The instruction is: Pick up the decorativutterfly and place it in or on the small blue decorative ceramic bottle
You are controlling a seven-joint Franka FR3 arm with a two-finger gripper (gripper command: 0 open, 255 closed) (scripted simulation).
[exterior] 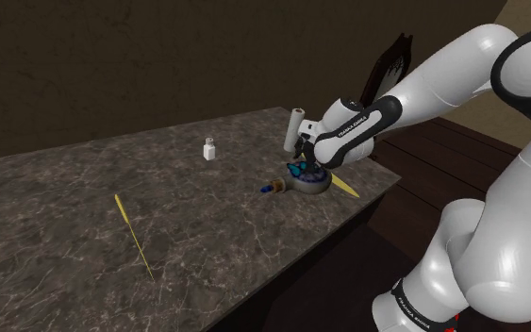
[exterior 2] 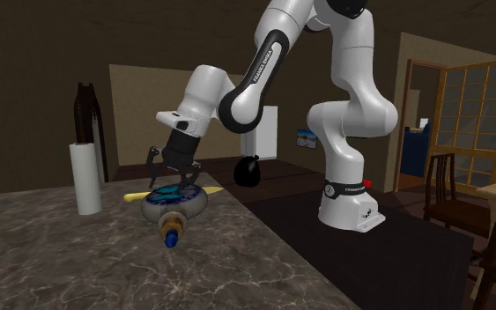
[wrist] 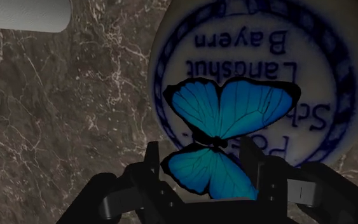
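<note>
The blue butterfly (wrist: 228, 127) with black wing edges lies flat on the small round bottle (wrist: 323, 83). The bottle is white with blue lettering and lies on its side on the dark marble table (exterior: 84, 217). Its blue and gold neck (exterior 2: 173, 234) points toward the table's middle. My gripper (wrist: 204, 168) hangs just over the bottle, open. Its fingers (wrist: 155, 167) stand on either side of the butterfly's lower wings; whether they touch the wings is unclear. The shoulder view has the gripper (exterior: 303, 160) above the butterfly (exterior: 303, 171) and bottle (exterior: 314, 184). The second exterior view shows the gripper (exterior 2: 173, 176), butterfly (exterior 2: 168, 190) and bottle (exterior 2: 182, 204).
A white upright roll (exterior: 294, 127) stands just behind the bottle. A yellow stick (exterior: 350, 188) pokes out from under the bottle near the table's corner. A small white shaker (exterior: 210, 148) stands farther back; a long yellow stick (exterior: 133, 234) lies mid-table. The table edge (exterior: 348, 222) is close.
</note>
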